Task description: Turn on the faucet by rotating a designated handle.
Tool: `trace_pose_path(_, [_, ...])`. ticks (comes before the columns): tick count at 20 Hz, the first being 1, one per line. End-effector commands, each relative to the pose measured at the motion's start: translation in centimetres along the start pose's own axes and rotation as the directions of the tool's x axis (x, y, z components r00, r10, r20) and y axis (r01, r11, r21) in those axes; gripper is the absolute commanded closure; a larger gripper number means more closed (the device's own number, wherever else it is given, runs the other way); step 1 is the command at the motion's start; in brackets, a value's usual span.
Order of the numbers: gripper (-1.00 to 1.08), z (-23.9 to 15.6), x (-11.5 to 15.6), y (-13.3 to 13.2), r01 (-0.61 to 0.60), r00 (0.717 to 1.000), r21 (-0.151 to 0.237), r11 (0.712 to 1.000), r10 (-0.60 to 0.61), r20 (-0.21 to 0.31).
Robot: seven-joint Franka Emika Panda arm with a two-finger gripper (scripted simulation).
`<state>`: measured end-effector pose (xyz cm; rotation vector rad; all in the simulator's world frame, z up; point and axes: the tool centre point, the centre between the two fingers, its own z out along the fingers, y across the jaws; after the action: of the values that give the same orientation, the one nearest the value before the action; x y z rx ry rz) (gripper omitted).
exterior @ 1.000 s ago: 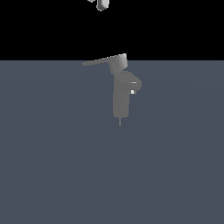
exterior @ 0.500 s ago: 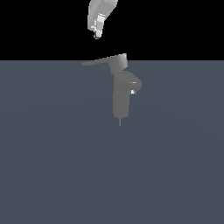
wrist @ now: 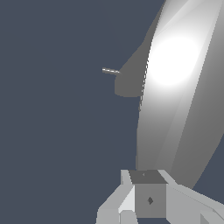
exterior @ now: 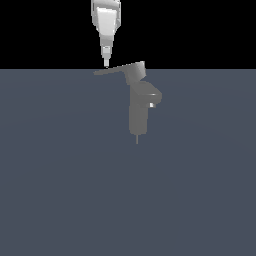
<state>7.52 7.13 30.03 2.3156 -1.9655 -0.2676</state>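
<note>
Grey faucet (exterior: 138, 112) stands upright on the slate desk (exterior: 60, 190), its stubby spout toward the exterior view's right. Behind and above, its long flat handle (exterior: 116, 69) reaches toward the exterior view's left. Over the lever's far tip hangs the white gripper (exterior: 106, 63), fingers pressed together, holding nothing.
</note>
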Motion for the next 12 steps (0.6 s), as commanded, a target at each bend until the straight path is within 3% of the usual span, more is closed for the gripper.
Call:
trace_pose_path(1, [1.08,1.0,-0.3,-1.1,-0.044,0.999,-0.003,0.999,0.044,-0.015])
trace_pose_path(12, [1.08,3.3,-1.1,-3.2,-0.127,0.991,-0.005,0.992,0.126,-0.049])
